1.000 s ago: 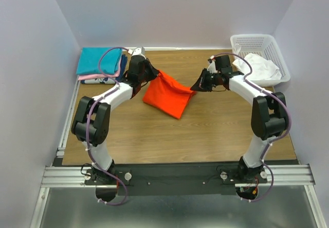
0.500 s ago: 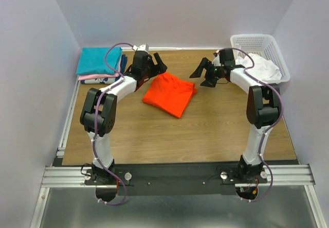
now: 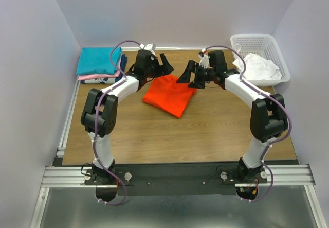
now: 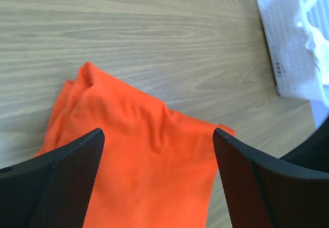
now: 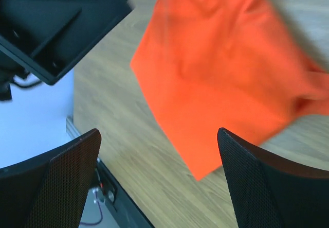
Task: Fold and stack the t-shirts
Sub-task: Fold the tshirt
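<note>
Hovering open-jawed and empty, left gripper (image 3: 160, 67) and right gripper (image 3: 187, 77) flanked the far edge of the orange shirt (image 3: 168, 97), equally near.

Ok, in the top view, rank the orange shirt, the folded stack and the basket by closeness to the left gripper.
From the left gripper:
1. orange shirt, right beside it, mid-table.
2. folded stack, far-left corner.
3. basket, far-right corner.
</note>
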Robot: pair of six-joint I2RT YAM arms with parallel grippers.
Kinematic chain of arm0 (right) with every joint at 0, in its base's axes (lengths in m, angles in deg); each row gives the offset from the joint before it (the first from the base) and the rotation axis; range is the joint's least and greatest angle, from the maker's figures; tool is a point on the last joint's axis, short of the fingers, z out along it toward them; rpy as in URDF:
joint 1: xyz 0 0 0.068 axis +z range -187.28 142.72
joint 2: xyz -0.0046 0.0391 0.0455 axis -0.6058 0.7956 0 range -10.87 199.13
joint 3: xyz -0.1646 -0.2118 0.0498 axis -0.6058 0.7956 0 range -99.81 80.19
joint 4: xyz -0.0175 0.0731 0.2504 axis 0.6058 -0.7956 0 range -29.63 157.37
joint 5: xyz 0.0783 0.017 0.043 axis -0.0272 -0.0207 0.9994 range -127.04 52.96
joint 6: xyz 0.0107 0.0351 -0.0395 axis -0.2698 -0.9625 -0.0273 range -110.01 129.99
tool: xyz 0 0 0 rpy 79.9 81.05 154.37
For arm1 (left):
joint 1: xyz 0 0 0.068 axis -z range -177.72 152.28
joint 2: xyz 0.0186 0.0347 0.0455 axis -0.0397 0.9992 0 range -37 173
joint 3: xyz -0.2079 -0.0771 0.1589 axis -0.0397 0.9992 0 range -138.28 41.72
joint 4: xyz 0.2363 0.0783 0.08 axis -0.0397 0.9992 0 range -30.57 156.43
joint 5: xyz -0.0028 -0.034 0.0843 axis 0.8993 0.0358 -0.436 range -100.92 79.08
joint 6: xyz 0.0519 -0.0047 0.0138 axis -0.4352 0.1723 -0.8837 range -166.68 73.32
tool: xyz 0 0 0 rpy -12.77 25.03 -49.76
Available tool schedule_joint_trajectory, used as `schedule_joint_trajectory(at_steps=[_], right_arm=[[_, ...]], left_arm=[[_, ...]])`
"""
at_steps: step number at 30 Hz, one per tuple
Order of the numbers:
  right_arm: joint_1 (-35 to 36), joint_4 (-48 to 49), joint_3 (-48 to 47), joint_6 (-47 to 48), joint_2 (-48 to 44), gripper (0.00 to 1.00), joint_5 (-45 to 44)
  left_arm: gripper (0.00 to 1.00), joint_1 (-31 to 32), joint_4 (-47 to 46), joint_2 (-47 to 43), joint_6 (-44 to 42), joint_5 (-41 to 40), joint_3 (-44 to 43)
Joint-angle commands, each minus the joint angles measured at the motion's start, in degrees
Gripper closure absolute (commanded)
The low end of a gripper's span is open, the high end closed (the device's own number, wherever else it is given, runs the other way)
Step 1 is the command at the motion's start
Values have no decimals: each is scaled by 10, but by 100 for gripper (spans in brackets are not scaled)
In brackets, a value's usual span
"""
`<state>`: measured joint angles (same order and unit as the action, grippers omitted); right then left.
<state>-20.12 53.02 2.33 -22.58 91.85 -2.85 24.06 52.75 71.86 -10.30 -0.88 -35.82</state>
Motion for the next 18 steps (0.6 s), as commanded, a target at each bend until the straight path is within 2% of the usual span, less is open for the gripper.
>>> schedule_joint_trajectory(at_steps=[1, 12, 18], right_arm=[[10, 27, -26, 4, 44, 0, -8], [-6, 31, -82, 7, 161, 0, -26], [-35, 31, -94, 4, 207, 0, -19]], left_arm=[[7, 3, -6, 69, -29, 78, -71], [6, 1, 54, 193, -36, 53, -165], [6, -1, 65, 188, -32, 15, -140]])
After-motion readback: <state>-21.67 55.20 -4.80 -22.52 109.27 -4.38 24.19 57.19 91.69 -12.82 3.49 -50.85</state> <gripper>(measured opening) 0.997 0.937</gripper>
